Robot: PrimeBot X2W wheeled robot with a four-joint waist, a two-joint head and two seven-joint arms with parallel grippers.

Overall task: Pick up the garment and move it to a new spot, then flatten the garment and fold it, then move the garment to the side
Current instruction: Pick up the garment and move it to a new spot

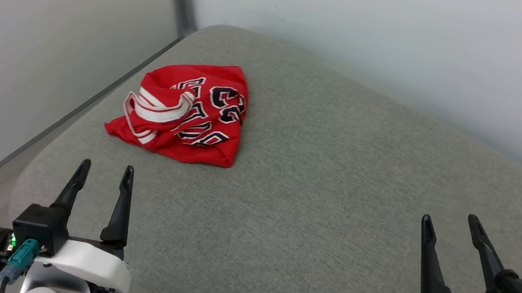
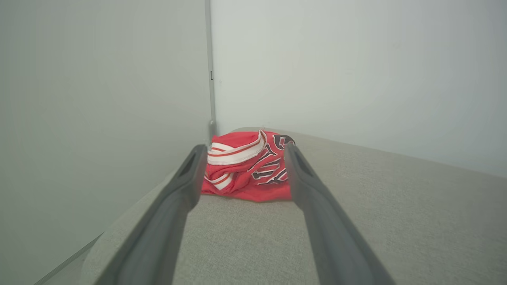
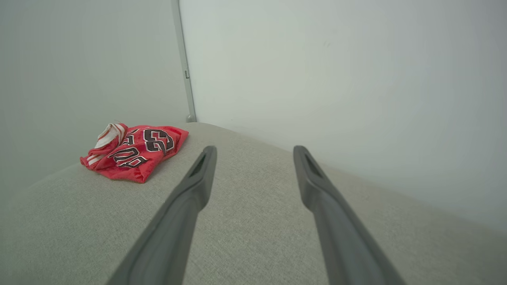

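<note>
A: Where's the jersey (image 1: 186, 112)?
B: Bunched in a heap at the far left corner of the grey pad (image 1: 339, 192), close to the wall (image 1: 46, 23) — nothing touching it.
A: Grippers?
B: Left gripper (image 1: 107, 165) and right gripper (image 1: 450, 217) both spread wide, empty, at the pad's near side. Left one lines up on the heap — my guess, it takes the first grab. Corner looks too cramped to flatten there, hence the move.

Left gripper (image 1: 106, 170) and right gripper (image 1: 450, 222) both wide open, fingers forward.
</note>
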